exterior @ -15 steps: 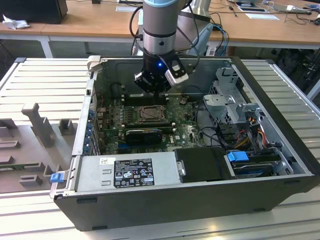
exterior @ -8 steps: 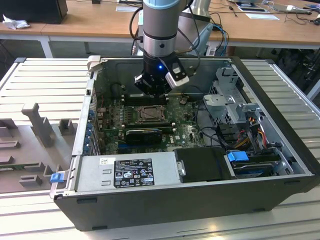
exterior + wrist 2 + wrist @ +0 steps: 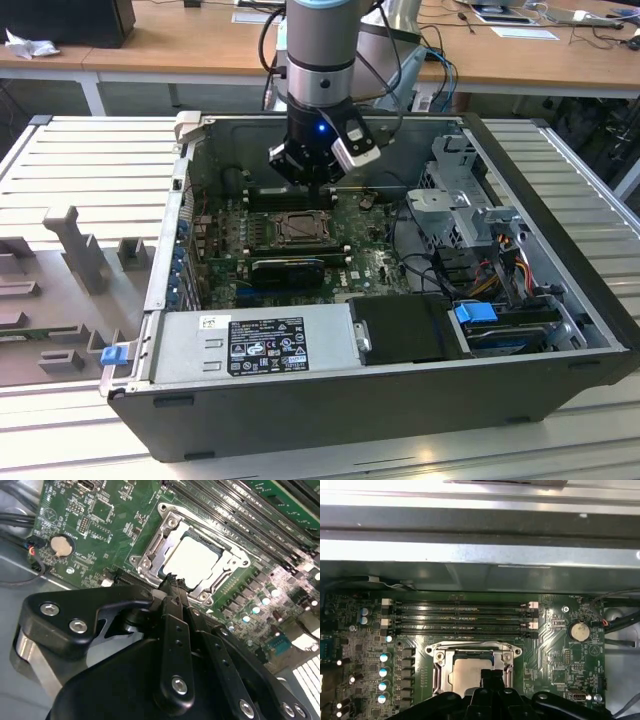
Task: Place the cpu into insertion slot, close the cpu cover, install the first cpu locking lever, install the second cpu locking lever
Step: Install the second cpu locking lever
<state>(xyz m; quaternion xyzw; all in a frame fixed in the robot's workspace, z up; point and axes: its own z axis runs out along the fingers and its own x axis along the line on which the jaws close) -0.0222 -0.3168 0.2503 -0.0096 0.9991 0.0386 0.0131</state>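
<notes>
The cpu (image 3: 192,560) lies flat in the insertion slot (image 3: 226,544) on the green motherboard (image 3: 100,525), with the cpu cover (image 3: 150,562) closed down around it, its pale face showing through the cut-out. In the exterior view the slot sits at 6 o'clock from the end effector (image 3: 318,183), which hangs just above it, fingers (image 3: 172,587) together, holding nothing, tips near the cover's edge.
</notes>
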